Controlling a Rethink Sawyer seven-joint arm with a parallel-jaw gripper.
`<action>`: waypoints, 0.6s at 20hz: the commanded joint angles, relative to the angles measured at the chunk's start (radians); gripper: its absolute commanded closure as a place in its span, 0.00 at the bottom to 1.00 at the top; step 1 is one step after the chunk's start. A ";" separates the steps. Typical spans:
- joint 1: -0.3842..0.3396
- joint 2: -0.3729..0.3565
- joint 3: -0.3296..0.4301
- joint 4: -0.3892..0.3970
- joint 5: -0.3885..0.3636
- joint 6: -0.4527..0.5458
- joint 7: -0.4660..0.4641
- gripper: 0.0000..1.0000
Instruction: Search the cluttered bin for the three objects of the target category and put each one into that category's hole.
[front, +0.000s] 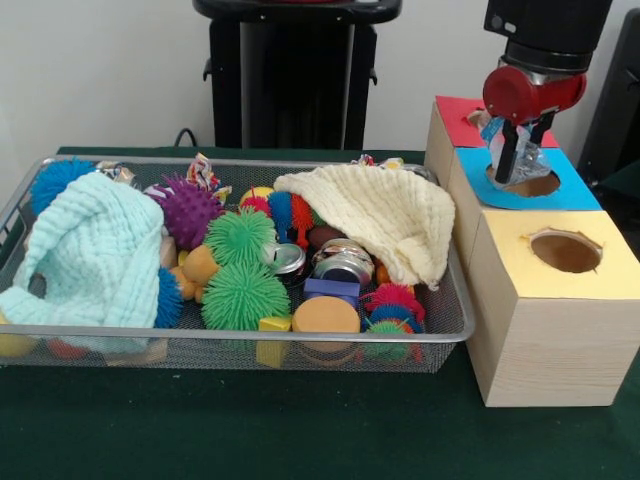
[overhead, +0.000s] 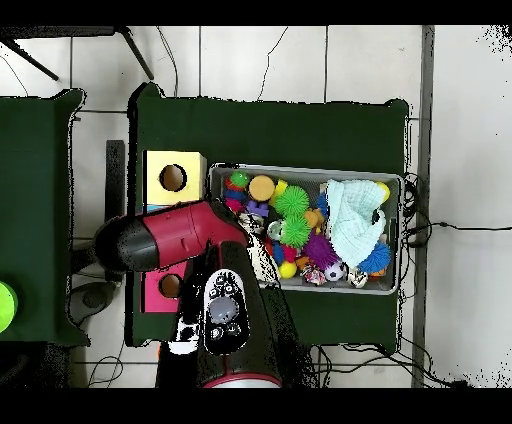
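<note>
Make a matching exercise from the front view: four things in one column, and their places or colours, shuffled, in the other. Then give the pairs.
Things:
1. mint cloth
2. cream cloth
3. gripper
4. yellow-topped box

Places:
A. draped over the right end of the cluttered bin
B. nearest the camera in the row of boxes
C. heaped at the left end of the bin
D. over the hole in the blue-topped box

Pairs: 1-C, 2-A, 3-D, 4-B

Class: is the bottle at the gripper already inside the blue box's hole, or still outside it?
Partly in: the bottle hangs slanted from the gripper, its lower end at the blue box's hole.
</note>
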 joint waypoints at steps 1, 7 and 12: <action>0.016 0.093 -0.029 0.006 0.048 0.085 0.245 1.00; 0.029 0.091 -0.033 0.020 0.084 0.089 0.240 1.00; 0.047 0.082 -0.044 0.025 0.108 0.104 0.242 1.00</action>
